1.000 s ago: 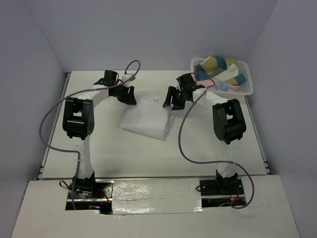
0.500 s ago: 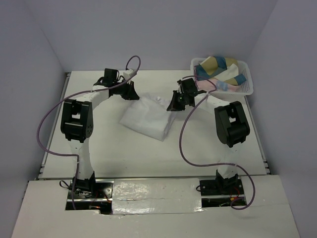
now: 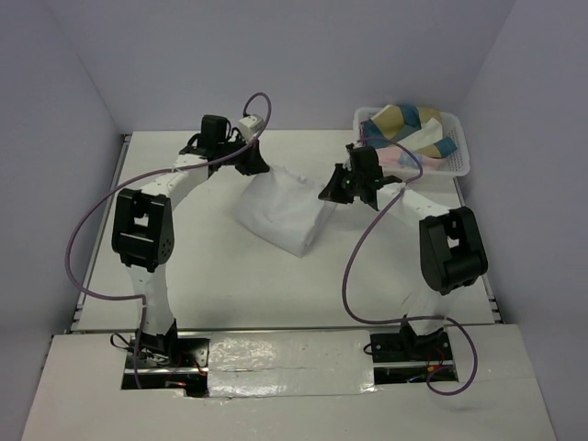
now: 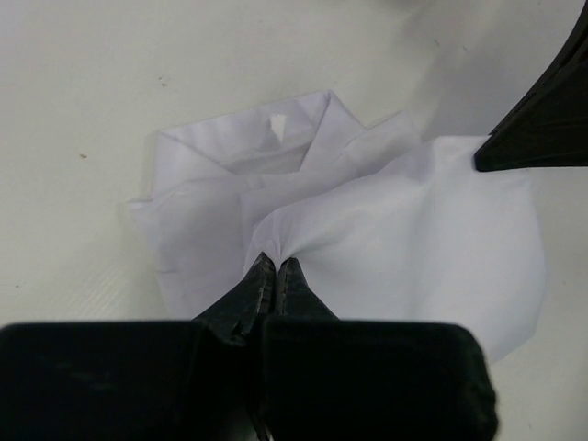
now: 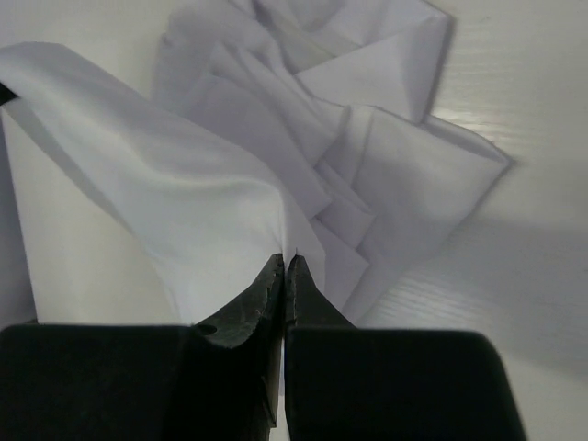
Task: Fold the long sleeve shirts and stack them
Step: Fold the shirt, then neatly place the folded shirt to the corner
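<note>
Clamped shut on white long sleeve shirt (image 3: 285, 209) at frame centre: left gripper (image 3: 250, 166) at upper-left edge, right gripper (image 3: 329, 194) at upper-right; lower part resting on table (image 3: 202, 266)

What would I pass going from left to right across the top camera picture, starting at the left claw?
The left claw, then the white shirt pinched between both claws, then the right claw, then the white basket.

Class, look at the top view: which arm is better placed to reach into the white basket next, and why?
Right. The basket sits in the far right corner, just beyond the right gripper; the left gripper is across the white shirt. Both are shut on it, so release first.
</note>
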`<state>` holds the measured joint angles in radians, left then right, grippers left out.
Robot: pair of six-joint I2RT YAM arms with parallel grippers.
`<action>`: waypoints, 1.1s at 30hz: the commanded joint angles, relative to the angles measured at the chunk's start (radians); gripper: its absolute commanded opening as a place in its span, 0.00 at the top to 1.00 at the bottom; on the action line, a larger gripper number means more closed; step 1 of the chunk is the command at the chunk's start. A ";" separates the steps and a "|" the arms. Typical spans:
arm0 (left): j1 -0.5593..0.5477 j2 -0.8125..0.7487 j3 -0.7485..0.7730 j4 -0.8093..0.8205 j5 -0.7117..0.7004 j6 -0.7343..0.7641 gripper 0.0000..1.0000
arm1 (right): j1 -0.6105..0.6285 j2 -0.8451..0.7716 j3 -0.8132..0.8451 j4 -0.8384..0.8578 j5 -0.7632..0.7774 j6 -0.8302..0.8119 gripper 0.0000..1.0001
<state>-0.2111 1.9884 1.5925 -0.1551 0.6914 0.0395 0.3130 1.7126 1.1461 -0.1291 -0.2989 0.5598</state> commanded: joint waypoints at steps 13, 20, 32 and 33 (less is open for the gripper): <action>-0.025 0.210 0.234 -0.044 -0.335 -0.072 0.47 | -0.040 0.214 0.217 -0.096 0.233 -0.063 0.63; -0.022 0.198 0.354 -0.159 -0.478 -0.092 0.22 | -0.040 0.207 0.313 -0.219 0.316 -0.129 0.41; -0.174 -0.003 0.348 -0.266 -0.224 0.027 0.23 | -0.025 -0.148 0.134 -0.291 0.323 -0.081 0.24; -0.203 0.007 0.340 -0.350 -0.214 0.051 0.23 | -0.023 -0.192 0.086 -0.297 0.333 -0.075 0.24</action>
<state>-0.2958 2.0472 1.9450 -0.3687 0.3363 0.0010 0.2836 1.6211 1.3212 -0.4004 0.0132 0.4622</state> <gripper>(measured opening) 0.773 0.756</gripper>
